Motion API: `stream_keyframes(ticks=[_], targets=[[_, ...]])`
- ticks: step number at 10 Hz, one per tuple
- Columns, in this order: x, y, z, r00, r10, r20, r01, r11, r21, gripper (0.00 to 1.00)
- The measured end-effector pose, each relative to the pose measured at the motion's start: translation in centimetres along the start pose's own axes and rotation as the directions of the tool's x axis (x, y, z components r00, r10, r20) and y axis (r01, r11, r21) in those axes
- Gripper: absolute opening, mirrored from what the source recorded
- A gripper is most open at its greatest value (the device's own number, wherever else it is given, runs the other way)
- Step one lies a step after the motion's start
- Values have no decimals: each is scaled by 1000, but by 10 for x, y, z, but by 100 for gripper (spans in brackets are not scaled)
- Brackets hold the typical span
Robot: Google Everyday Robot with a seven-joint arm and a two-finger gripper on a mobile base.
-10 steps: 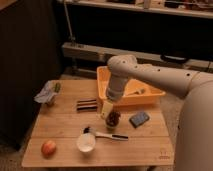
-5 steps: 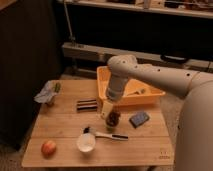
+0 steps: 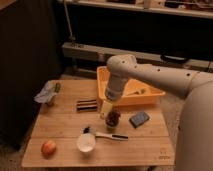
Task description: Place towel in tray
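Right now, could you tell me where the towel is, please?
In the camera view, the towel lies at the table's far-left corner; the tool hangs mid-table, near the tray.

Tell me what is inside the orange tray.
A small yellowish item lies in the tray, too unclear to identify. The arm covers its left part. The gripper hangs over the table; the towel lies outside.

Smooth off-white arm (image 3: 155,76) with rounded elbow joint, broad pale body, cream-coloured claw (image 3: 109,113) low over the wooden table (image 3: 65,122).
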Motion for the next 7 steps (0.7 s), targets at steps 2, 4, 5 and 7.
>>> stream_keyframes(ticks=[2, 4, 5, 7], targets=[[-34, 3, -6, 997, -52, 55, 50, 998, 30, 80], [-80, 7, -7, 987, -110, 115, 103, 993, 61, 80], [-108, 10, -6, 976, -144, 166, 132, 988, 76, 80], [-152, 13, -5, 938, -197, 285, 172, 979, 111, 80]])
